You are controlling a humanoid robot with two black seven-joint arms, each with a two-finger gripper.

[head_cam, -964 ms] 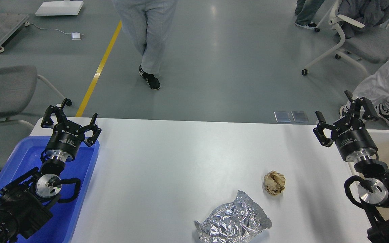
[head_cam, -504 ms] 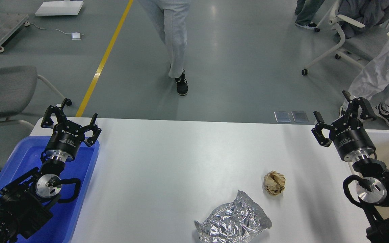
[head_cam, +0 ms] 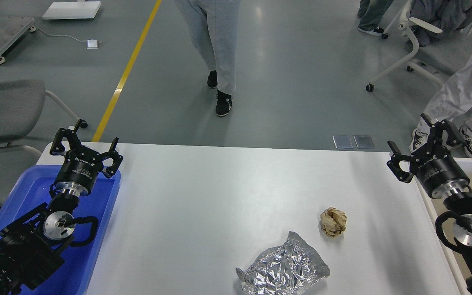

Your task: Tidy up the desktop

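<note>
Both your left gripper (head_cam: 83,141) and right gripper (head_cam: 421,142) hover spread and empty. On the desktop (head_cam: 219,192) near you lie a paper wad (head_cam: 333,221) and crumpled foil (head_cam: 283,266) — likely light, crushable; pinch each across its middle.

I see bright, even overhead light; soft glare on the desktop (head_cam: 219,192); faint shadows; sharp focus throughout.

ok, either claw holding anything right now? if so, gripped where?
Nothing is held. The left claw and the right claw are both open and empty; the foil wrapper and paper ball lie untouched on the desktop.
</note>
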